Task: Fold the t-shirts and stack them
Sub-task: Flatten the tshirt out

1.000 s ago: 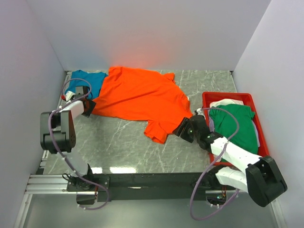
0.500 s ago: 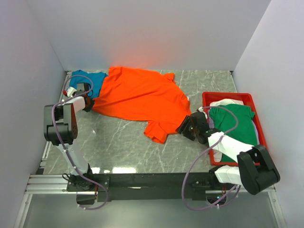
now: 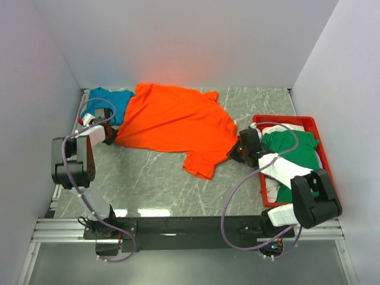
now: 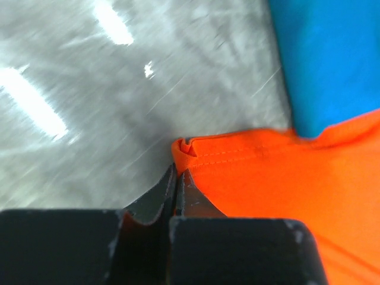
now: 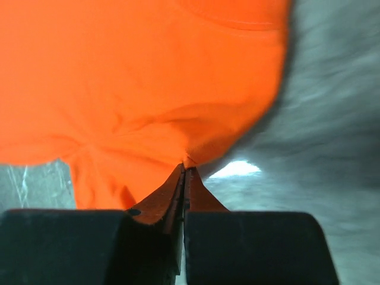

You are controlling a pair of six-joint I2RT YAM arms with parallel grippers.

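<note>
Left gripper [image 4: 178,183] clamped on orange t-shirt [image 3: 172,119] corner, right gripper [image 5: 184,172] clamped on opposite edge; I read shirt's long axis running between them

A grey marble-patterned tabletop [image 3: 160,178] formed the work surface. Plain white panel walls [image 3: 178,41] enclosed it at the left, rear and right. A black metal rail [image 3: 190,225] ran along the near edge. Bright light reflections [image 3: 145,212] marked the tabletop.
</note>
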